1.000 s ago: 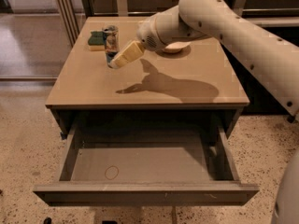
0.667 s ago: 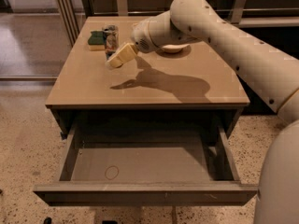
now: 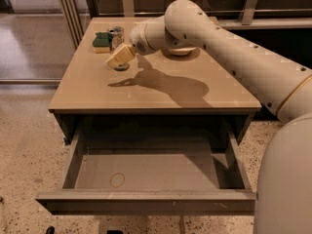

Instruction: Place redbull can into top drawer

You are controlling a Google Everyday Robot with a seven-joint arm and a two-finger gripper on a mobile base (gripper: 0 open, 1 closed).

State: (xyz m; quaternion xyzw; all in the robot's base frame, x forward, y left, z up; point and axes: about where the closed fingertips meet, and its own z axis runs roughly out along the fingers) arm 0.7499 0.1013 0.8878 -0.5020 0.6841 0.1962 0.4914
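The redbull can [image 3: 115,34] stands upright at the back left of the table top, its silver top showing. My gripper [image 3: 120,57] is low over the table, just in front of the can and overlapping its lower part, so the can's body is mostly hidden. The top drawer [image 3: 146,201] is pulled wide open below the table's front edge. Its grey-brown floor is bare, with a faint ring mark [image 3: 117,180] at the front left.
A green-and-yellow sponge [image 3: 101,41] lies just left of the can. A pale bowl [image 3: 181,51] sits behind my arm at the back middle. My arm reaches in from the right across the table [image 3: 161,89]. A glass partition stands at the left.
My gripper has moved a little left and closer to the can. The can, the sponge and the drawer have not moved.
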